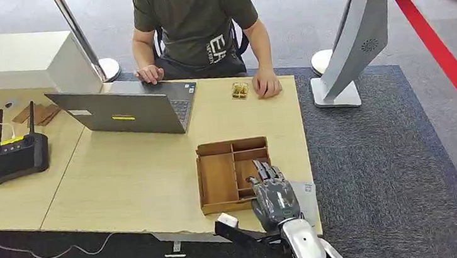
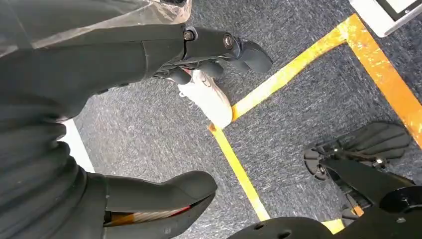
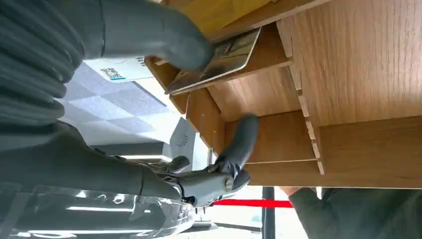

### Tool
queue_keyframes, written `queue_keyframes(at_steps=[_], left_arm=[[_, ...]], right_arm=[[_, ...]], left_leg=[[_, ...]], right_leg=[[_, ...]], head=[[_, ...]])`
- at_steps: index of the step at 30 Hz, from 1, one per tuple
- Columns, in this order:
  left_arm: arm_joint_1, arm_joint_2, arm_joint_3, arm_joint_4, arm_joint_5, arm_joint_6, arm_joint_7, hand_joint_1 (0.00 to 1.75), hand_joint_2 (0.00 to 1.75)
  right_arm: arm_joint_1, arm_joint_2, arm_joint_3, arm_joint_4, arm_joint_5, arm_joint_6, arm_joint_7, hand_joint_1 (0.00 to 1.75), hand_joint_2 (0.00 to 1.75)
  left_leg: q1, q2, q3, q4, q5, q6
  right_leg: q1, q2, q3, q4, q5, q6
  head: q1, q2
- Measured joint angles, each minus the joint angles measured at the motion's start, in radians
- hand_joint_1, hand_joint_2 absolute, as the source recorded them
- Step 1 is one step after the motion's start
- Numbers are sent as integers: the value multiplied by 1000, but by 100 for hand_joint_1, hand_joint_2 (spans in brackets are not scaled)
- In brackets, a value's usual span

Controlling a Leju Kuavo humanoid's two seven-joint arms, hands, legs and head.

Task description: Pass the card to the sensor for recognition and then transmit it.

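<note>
Right hand over one wooden tray, thumb pressing one card in a near-edge compartment, a finger against a divider; full grip hard to confirm. Left hand hanging above carpet, fingers apart, holding nothing. Beyond the tray: one small gold item, one laptop, one seated person.

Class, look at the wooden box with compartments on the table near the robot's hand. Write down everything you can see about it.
The wooden box is a shallow, open-topped tray of brown wood, split by thin slotted dividers into one large compartment and several smaller ones. It lies flat near the table's front edge. The right hand reaches over its smaller compartments, fingers inside. The wrist view shows a card tilted in one compartment, under the thumb.
</note>
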Motion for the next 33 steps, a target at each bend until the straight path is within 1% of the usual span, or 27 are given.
queue_keyframes(at_steps=[4, 5, 9, 12, 18, 21, 33], left_arm=[[0, 0, 0, 0, 1, 0, 0, 0, 175], [0, 0, 0, 0, 1, 0, 0, 0, 175], [0, 0, 0, 0, 1, 0, 0, 0, 175], [0, 0, 0, 0, 1, 0, 0, 0, 175], [0, 0, 0, 0, 1, 0, 0, 0, 175], [0, 0, 0, 0, 1, 0, 0, 0, 175], [0, 0, 0, 0, 1, 0, 0, 0, 175]], right_arm=[[1, 0, 0, -4, 6, 25, 3, 162, 175], [0, 0, 0, -5, 9, 31, 4, 161, 175], [0, 2, 0, -5, 16, 39, 6, 164, 175], [-1, 6, 1, 2, 28, 32, 3, 169, 175], [-19, 23, 5, 55, 48, -6, -19, 169, 175], [-26, 28, 8, 77, 48, -15, -21, 169, 175], [-38, 42, 9, 117, 48, -18, -21, 169, 175]], left_leg=[[0, 0, 0, 0, 0, 0], [0, 0, 0, 0, 0, 0], [0, 0, 0, 0, 0, 0], [0, 0, 0, 0, 0, 0], [0, 0, 0, 0, 0, 0], [0, 0, 0, 0, 0, 0], [0, 0, 1, 0, 0, 0]], right_leg=[[0, 0, 0, 0, 0, 0], [0, 0, 0, 0, 0, 0], [0, 0, 0, 0, 0, 0], [0, 0, 0, 0, 0, 0], [0, 0, 0, 0, 0, 0], [0, 0, 0, 0, 0, 0], [0, 0, 1, 0, 0, 0]], head=[[0, 0], [0, 0], [0, 0], [0, 0], [0, 0], [0, 0], [0, 0]])
